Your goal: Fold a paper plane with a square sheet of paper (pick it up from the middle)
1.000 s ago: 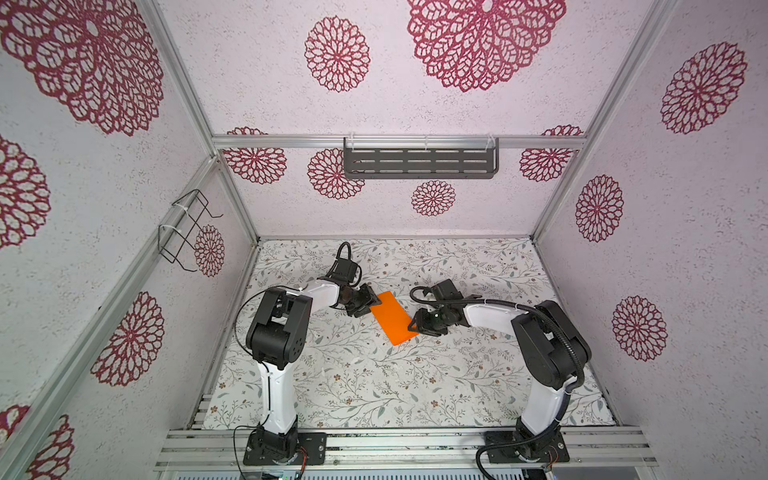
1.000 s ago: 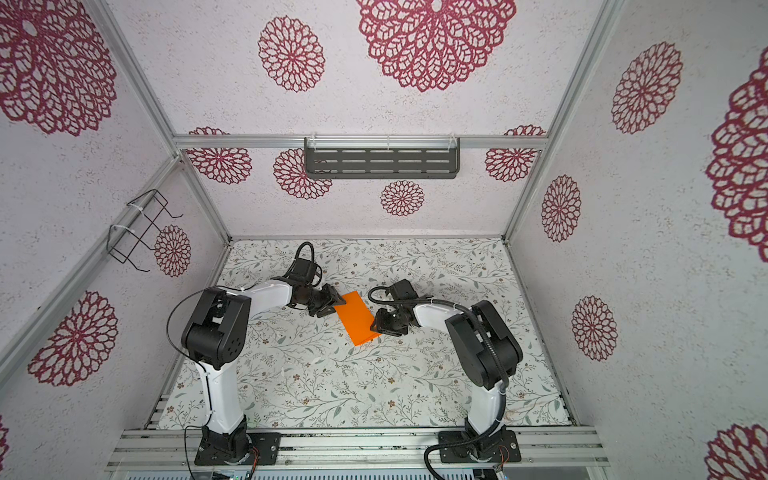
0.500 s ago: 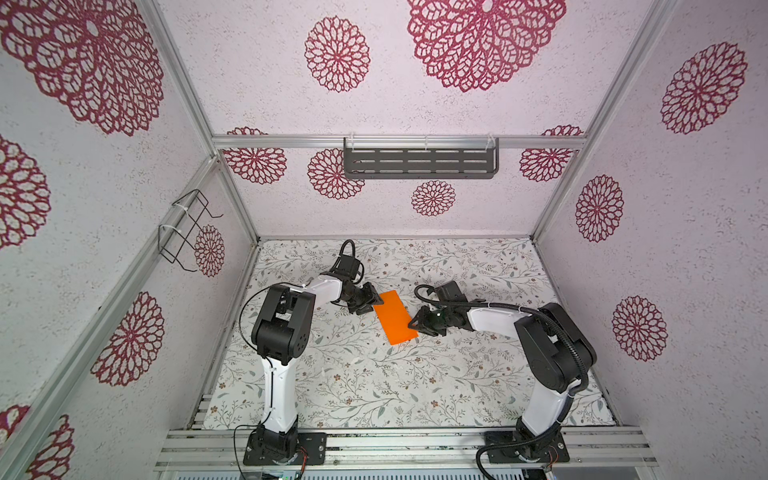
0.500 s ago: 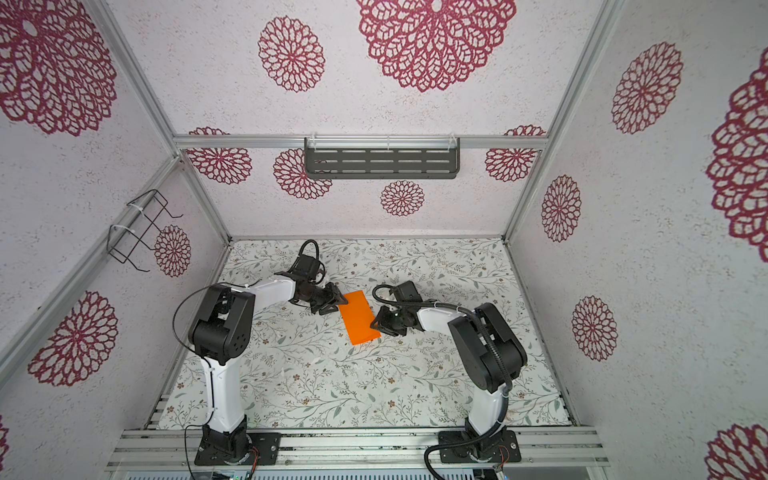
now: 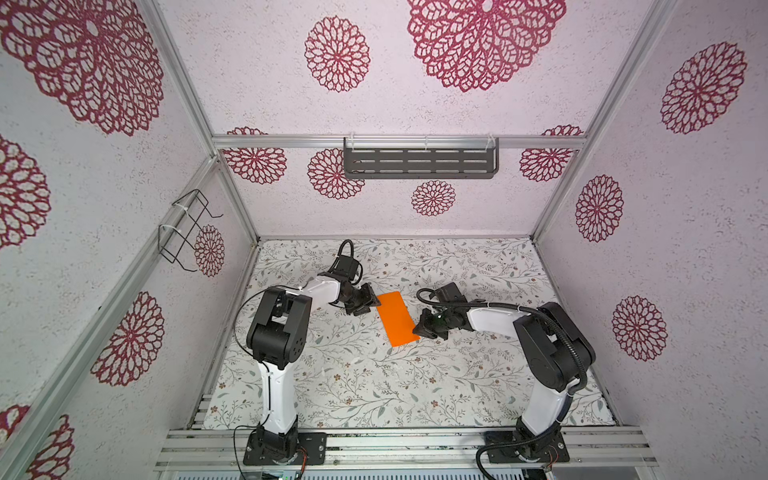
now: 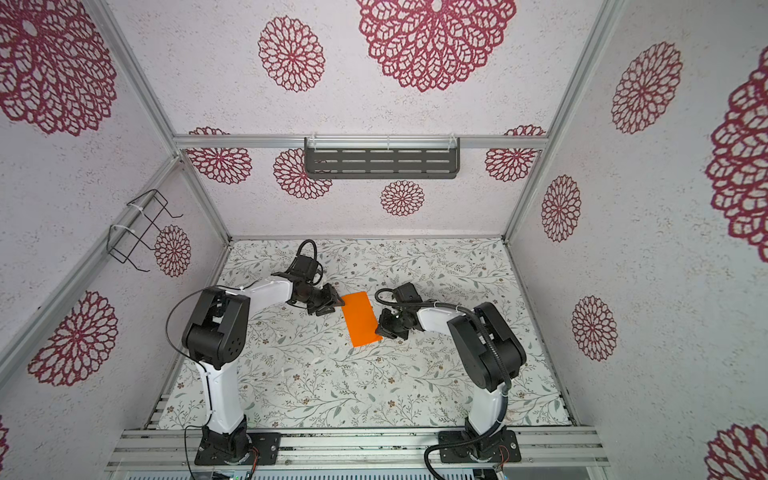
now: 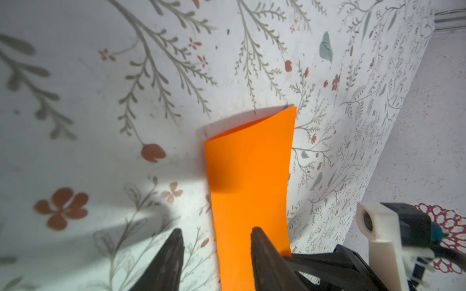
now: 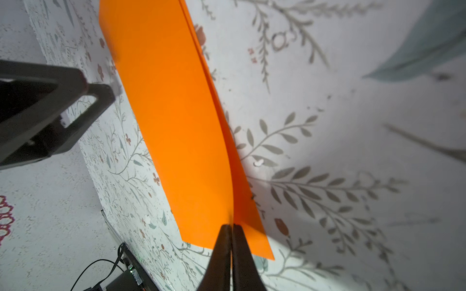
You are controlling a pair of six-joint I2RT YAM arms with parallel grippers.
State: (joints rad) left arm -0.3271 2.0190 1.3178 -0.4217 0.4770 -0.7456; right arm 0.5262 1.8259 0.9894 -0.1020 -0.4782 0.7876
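1. We are looking at the orange sheet of paper (image 5: 397,318) (image 6: 360,318). It is lying doubled over as a long rectangle near the middle of the floral table mat (image 5: 374,386), between the two arms in both top views.
2. Our right gripper (image 8: 230,226) (image 5: 417,330) is clenching the paper. In the right wrist view its fingertips are pressing together on the edge of the upper layer near one corner. That layer is curling up off the lower one, which is lying flat on the mat.
3. Our left gripper (image 7: 215,231) (image 5: 372,303) is sitting at the opposite short end of the rectangle, released, with its jaws apart. In the left wrist view one fingertip is hanging over the paper (image 7: 249,176) and the other over bare mat just beside the long edge.
4. We are not able to tell whether those left fingertips are touching the paper.
5. At the far short end in the left wrist view, the two layers are gaping slightly.
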